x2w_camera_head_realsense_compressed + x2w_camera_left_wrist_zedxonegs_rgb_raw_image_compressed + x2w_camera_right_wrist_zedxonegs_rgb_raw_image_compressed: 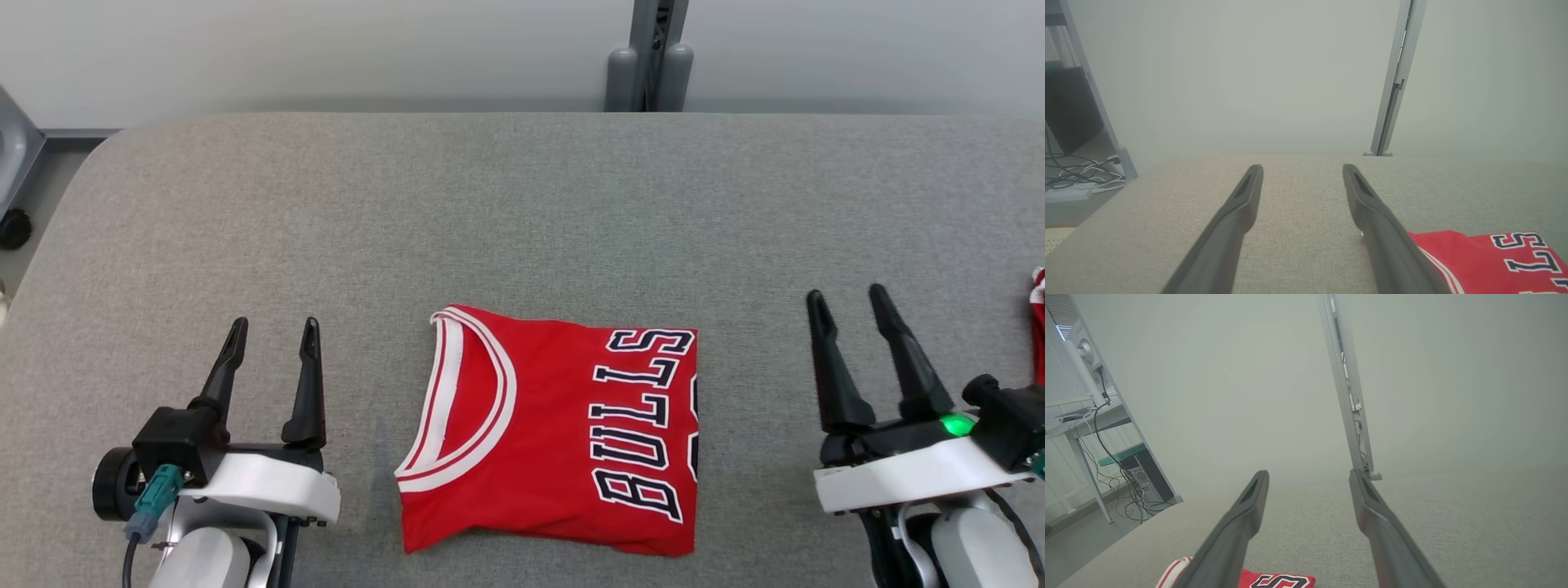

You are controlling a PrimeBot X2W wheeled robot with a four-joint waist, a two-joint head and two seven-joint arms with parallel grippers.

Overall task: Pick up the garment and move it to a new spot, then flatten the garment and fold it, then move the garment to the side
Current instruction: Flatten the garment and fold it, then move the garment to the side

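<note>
arms flank the folded jersey (547, 433), left fingers (306, 384) and right fingers (833, 376) forward, spread, empty; red scrap (1038, 327) beyond, maybe cloth.

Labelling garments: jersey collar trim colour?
White with a thin red stripe; collar trim clearest in head view.

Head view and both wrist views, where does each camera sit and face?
Head view: on the head, looking down at table and folded jersey; left hand, right hand open.
Left wrist view: left wrist, looking along its fingers across the table; jersey lower right.
Right wrist view: right wrist, likewise; jersey lower left.
All share the jersey and post.
</note>
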